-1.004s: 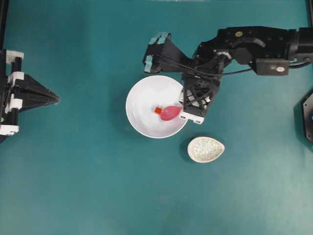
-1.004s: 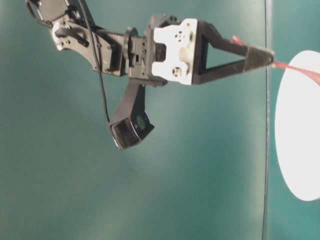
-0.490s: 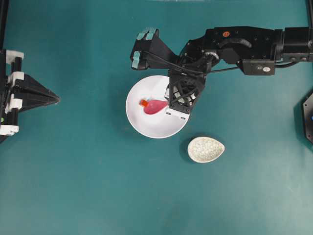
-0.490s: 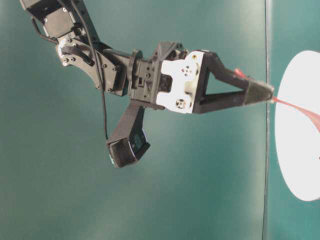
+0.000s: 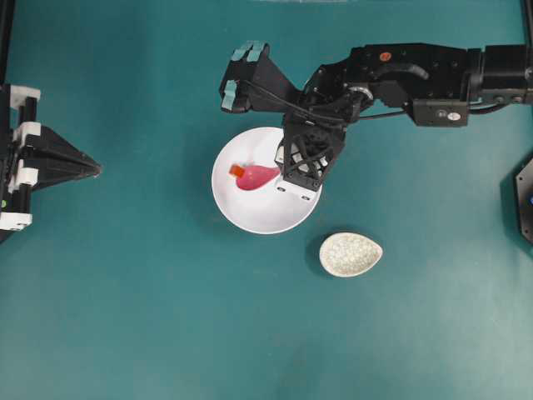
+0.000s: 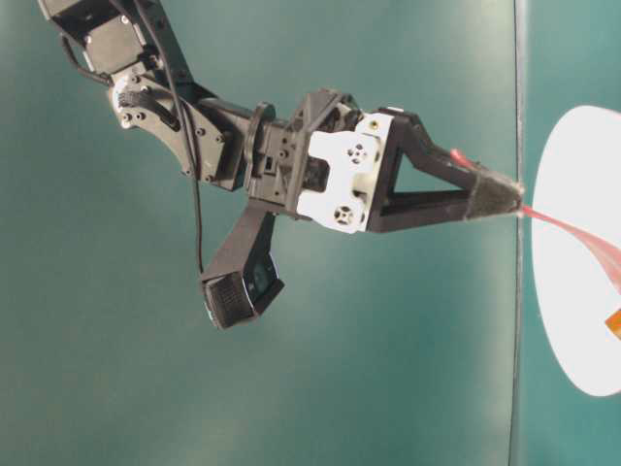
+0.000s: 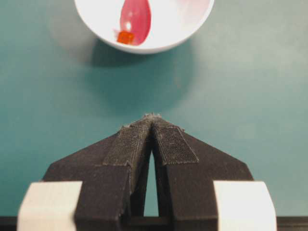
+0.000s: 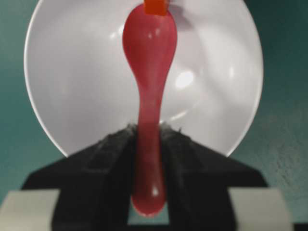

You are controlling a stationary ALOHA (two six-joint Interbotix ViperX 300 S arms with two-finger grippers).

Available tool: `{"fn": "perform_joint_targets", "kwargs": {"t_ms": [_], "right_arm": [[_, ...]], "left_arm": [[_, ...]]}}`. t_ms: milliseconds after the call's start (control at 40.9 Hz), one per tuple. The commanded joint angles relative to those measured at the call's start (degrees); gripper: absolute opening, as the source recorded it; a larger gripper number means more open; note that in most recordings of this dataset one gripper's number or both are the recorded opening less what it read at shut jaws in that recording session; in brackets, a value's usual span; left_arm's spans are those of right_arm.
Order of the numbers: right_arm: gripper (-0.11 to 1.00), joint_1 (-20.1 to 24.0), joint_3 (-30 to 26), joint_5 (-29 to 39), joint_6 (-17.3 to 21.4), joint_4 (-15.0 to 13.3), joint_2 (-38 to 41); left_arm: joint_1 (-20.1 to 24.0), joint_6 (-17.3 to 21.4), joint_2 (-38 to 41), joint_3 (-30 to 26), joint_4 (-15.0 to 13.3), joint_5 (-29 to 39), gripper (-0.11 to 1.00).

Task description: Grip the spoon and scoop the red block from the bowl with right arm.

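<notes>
From overhead, one white bowl [image 5: 265, 180] sits on the teal table [image 5: 166, 317], and the right gripper [image 5: 287, 173] reaches over its right rim, its jaws clamped on the handle of a glossy pink-red spoon [image 5: 255, 176] whose scoop lies inside the bowl. One tiny orange-red block [image 5: 236, 171] touches the spoon's tip at the scoop's left end. A single small speckled dish [image 5: 351, 254] lies just below and to the right of the bowl, apart from it, and the left gripper [image 5: 93, 168] rests at the far left edge, well away. At table level, the right gripper [image 6: 512, 190] points toward the bowl [image 6: 572, 320], pinching the thin red spoon [image 6: 572, 233], which slants down into the bowl; a bit of the block [image 6: 614, 322] shows at the picture's edge. The left wrist view has the left gripper [image 7: 153, 117] with its two padded fingers meeting at the tips (nothing between them), and beyond it the bowl [image 7: 192, 26] with spoon [image 7: 135, 17] and block [image 7: 126, 37]. The right wrist view shows the right gripper [image 8: 146, 129] closed on the spoon's [image 8: 149, 77] short straight handle, the oval scoop over the bowl [image 8: 72, 86], and the block [image 8: 156, 6] against its far tip.
</notes>
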Motion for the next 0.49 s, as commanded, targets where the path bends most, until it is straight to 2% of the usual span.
{"fn": "perform_joint_targets", "kwargs": {"t_ms": [0, 465], "right_arm": [[0.24, -0.2, -1.4, -0.5, 0.1, -0.1, -1.6], [0.24, -0.2, -1.4, -1.5, 0.2, 0.0, -3.4]], "left_arm": [[0.2, 0.0, 0.3, -1.8, 0.1, -0.5, 0.0], [0.2, -0.1, 0.2, -1.8, 0.1, -0.6, 0.0]]}}
